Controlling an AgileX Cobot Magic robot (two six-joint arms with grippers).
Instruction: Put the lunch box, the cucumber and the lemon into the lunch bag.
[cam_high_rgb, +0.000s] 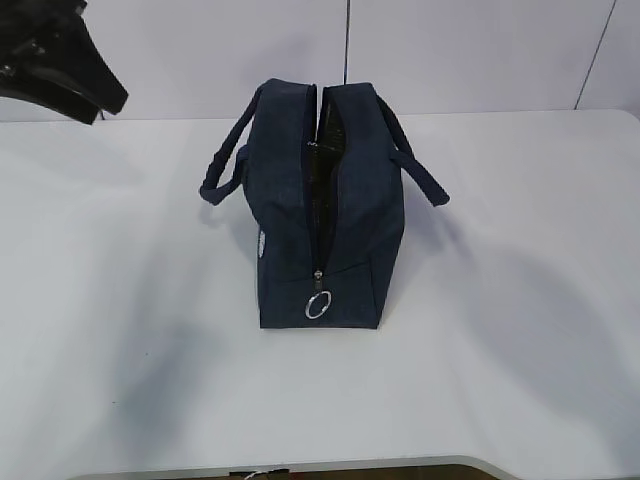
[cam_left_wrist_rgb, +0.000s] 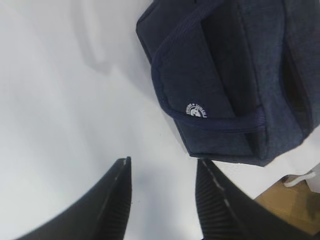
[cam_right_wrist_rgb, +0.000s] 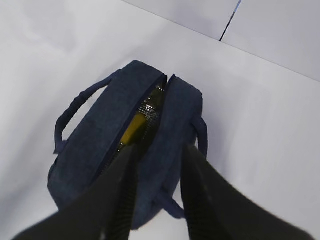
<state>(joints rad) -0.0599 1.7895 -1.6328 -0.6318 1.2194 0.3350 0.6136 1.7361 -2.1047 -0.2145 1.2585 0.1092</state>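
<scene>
Navy lunch bag (cam_right_wrist_rgb: 100, 145) sits below the right gripper (cam_right_wrist_rgb: 157, 155), jaws apart.

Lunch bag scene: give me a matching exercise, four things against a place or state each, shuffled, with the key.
Things:
1. lunch bag
2. ring pull
3. round logo
4. yellow item

Places or states:
A. hangs at the near end of the zipper
B. printed on the bag's side by a handle
C. stands on the white table, top partly open
D. seen through the top slit, inside the bag

Pairs: 1-C, 2-A, 3-B, 4-D
</scene>
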